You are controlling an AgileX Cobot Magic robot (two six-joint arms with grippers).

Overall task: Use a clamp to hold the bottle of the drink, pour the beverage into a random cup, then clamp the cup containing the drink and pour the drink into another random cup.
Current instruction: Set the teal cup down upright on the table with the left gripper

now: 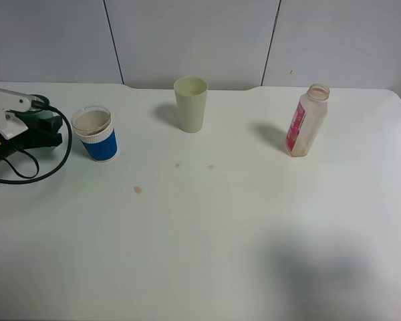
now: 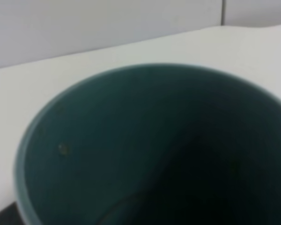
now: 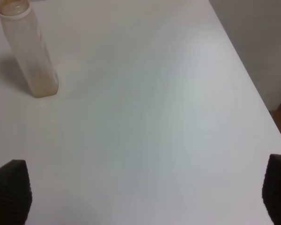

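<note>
Bottle of the drink (image 1: 306,121) is standing upright with its cap off, looking empty, on the white table (image 1: 207,234). The right clamp (image 3: 145,192) is hovering over bare tabletop with its jaws spread wide, nothing between them, and the bottle is sitting well ahead of it and off to one side. The left clamp (image 1: 43,137) is resting at the far left of the table, fully closed around a dark green cup (image 2: 131,154), gripping the wall, and its wrist camera is peering at a slant into that cup. The blue-and-white cup (image 1: 95,133) is sitting just beside the left clamp. The pale yellow-green cup (image 1: 190,103) is standing farther off, between that cup and the bottle.
</note>
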